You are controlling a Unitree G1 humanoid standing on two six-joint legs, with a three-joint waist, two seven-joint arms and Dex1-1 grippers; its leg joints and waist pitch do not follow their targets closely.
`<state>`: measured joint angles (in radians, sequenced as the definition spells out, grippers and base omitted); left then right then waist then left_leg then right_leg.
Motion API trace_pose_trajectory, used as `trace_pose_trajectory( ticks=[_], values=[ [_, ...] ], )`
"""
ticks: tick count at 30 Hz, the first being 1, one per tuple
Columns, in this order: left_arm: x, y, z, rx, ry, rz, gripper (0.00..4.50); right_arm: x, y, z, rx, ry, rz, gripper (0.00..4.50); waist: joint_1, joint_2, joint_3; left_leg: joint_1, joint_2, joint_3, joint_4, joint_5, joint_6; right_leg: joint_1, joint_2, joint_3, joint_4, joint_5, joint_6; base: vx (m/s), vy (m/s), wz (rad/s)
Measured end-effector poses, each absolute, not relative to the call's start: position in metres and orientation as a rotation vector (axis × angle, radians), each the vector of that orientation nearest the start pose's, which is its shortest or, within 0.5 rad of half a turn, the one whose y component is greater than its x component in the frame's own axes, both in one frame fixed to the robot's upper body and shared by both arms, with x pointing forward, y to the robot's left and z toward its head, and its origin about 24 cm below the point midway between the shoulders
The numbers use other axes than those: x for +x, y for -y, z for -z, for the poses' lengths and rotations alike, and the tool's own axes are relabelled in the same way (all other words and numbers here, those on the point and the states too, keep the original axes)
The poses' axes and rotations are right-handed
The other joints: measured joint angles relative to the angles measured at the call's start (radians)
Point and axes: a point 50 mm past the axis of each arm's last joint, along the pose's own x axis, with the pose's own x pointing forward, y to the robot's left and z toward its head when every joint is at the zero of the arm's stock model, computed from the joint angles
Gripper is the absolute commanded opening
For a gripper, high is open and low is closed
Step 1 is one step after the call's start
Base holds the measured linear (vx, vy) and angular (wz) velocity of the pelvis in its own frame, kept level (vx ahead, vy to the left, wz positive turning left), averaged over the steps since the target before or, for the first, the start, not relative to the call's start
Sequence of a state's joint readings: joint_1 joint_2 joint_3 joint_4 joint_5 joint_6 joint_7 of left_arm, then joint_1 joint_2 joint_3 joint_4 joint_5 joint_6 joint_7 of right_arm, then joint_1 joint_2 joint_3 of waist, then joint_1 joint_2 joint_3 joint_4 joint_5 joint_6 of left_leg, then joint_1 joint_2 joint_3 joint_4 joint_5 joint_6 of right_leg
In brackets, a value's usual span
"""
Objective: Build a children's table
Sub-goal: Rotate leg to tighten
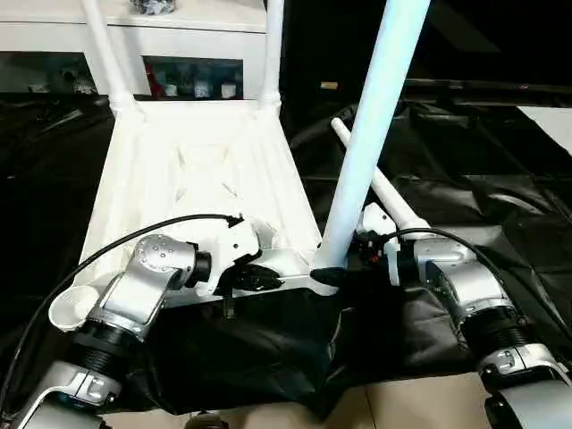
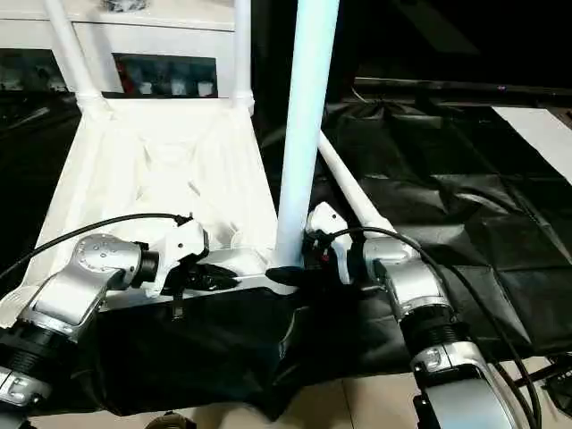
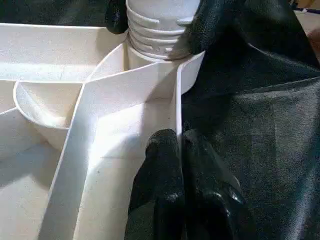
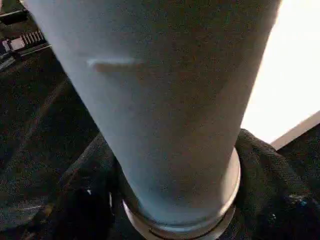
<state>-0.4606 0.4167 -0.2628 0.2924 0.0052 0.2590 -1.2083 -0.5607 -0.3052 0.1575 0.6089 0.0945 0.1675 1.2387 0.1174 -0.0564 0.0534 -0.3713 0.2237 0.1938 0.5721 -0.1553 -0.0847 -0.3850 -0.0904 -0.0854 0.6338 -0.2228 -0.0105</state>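
Table top (image 1: pixel 201 170): lies upside down on a sheet (image 1: pixel 465 197) spread over the floor, ribbed underside up. Two legs (image 1: pixel 107 54) stand in its far corner sockets, in front of a cabinet (image 1: pixel 192 40). Third leg (image 1: pixel 375 125): upright at the near right corner socket (image 3: pixel 160 50), threaded end entering it. Fourth leg (image 1: pixel 380 188): lying on the sheet, right of the top, behind the third. Left pincer (image 1: pixel 259 277): at the near rim, left of that socket. Right pincer (image 1: pixel 335 275): at the third leg's base, from the right.

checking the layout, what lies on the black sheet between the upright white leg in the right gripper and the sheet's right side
A loose white tapered plastic leg lies slanted on the black sheet, just behind the right gripper and the upright leg, in both eye views.
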Motion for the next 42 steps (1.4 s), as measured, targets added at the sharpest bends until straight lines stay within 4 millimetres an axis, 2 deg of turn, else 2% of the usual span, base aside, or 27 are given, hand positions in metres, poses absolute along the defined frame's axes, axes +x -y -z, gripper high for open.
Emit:
trace_pose_trajectory(
  ticks=[4,7,11,15,18,19,20,25,28,32,37,41,42],
  values=[
    [0.296,-0.136,-0.060,0.389,-0.441,1.310,0.00,0.313,0.133,-0.047,-0.103,-0.398,-1.281,2.78,-0.001,0.000,0.000,0.001,0.000,0.000,0.000,0.000,0.000,0.000,0.000,0.000,0.001,0.000,0.000,0.000,0.000,0.00],
    [0.303,-0.130,-0.056,0.390,-0.427,1.213,0.00,0.322,0.129,-0.041,-0.061,-0.394,-1.125,2.77,-0.007,-0.001,-0.001,0.004,0.000,0.000,0.002,0.000,0.000,0.001,0.000,0.003,0.006,0.000,0.000,0.000,0.000,0.00],
    [0.313,-0.121,-0.053,0.383,-0.410,1.069,0.00,0.340,0.115,-0.037,-0.007,-0.388,-0.885,2.76,-0.029,-0.003,0.000,0.008,-0.001,0.000,0.002,0.000,-0.001,0.000,0.000,0.007,0.010,0.002,0.002,0.000,0.000,0.00],
    [0.320,-0.108,-0.052,0.359,-0.415,0.945,0.00,0.354,0.099,-0.036,0.044,-0.384,-0.676,2.75,-0.041,-0.004,-0.001,0.009,-0.001,0.001,0.002,0.001,-0.002,-0.002,0.001,0.011,0.011,0.003,0.002,0.000,0.000,0.00],
    [0.322,-0.102,-0.053,0.339,-0.413,0.909,0.00,0.357,0.093,-0.037,0.053,-0.367,-0.608,2.75,-0.040,-0.006,-0.002,0.007,-0.002,0.002,0.002,0.001,-0.002,-0.004,0.001,0.013,0.011,0.002,0.004,0.000,0.000,0.00],
    [0.322,-0.101,-0.053,0.338,-0.411,0.909,0.00,0.357,0.093,-0.037,0.051,-0.359,-0.607,2.75,-0.038,-0.006,-0.002,0.005,-0.002,0.003,0.002,0.001,-0.001,-0.005,0.001,0.014,0.010,0.001,0.004,0.000,0.000,0.00],
    [0.322,-0.101,-0.054,0.338,-0.409,0.909,0.00,0.357,0.093,-0.038,0.051,-0.351,-0.609,3.31,-0.037,-0.006,-0.002,0.004,-0.002,0.004,0.002,0.000,-0.001,-0.007,0.001,0.014,0.010,0.001,0.004,0.000,0.000,0.00],
    [0.320,-0.100,-0.056,0.341,-0.396,0.913,0.00,0.356,0.094,-0.037,0.056,-0.336,-0.630,3.74,-0.030,-0.007,-0.001,0.000,-0.002,0.006,0.002,0.000,0.000,-0.014,0.001,0.016,0.011,0.001,0.004,0.000,0.000,0.00],
    [0.319,-0.103,-0.057,0.343,-0.395,0.938,0.00,0.355,0.097,-0.039,0.024,-0.323,-0.704,3.98,-0.028,-0.007,-0.001,-0.002,-0.002,0.006,0.003,0.000,0.000,-0.015,0.001,0.016,0.011,0.001,0.004,0.000,0.000,0.00],
    [0.312,-0.113,-0.059,0.335,-0.401,1.019,0.00,0.347,0.107,-0.041,-0.028,-0.310,-0.877,3.98,-0.025,-0.007,-0.001,-0.003,-0.002,0.006,0.003,0.000,0.001,-0.015,0.001,0.016,0.011,0.001,0.004,0.000,0.000,0.00],
    [0.305,-0.122,-0.060,0.339,-0.414,1.143,0.00,0.334,0.123,-0.043,-0.083,-0.324,-1.088,3.98,-0.008,-0.007,0.000,-0.004,-0.002,0.006,0.005,-0.001,0.001,-0.015,0.001,0.016,0.011,0.002,0.004,0.000,0.000,0.00],
    [0.303,-0.126,-0.061,0.345,-0.420,1.197,0.00,0.327,0.131,-0.045,-0.105,-0.347,-1.183,3.98,-0.002,-0.007,0.000,-0.004,-0.002,0.006,0.007,-0.001,0.001,-0.015,0.000,0.016,0.012,0.002,0.004,0.000,0.000,0.00],
    [0.302,-0.127,-0.061,0.344,-0.425,1.212,0.00,0.326,0.133,-0.046,-0.110,-0.358,-1.206,3.84,-0.001,-0.007,0.000,-0.004,-0.002,0.006,0.007,-0.001,0.001,-0.015,0.000,0.016,0.012,0.002,0.004,0.000,0.000,0.00]
  ],
)
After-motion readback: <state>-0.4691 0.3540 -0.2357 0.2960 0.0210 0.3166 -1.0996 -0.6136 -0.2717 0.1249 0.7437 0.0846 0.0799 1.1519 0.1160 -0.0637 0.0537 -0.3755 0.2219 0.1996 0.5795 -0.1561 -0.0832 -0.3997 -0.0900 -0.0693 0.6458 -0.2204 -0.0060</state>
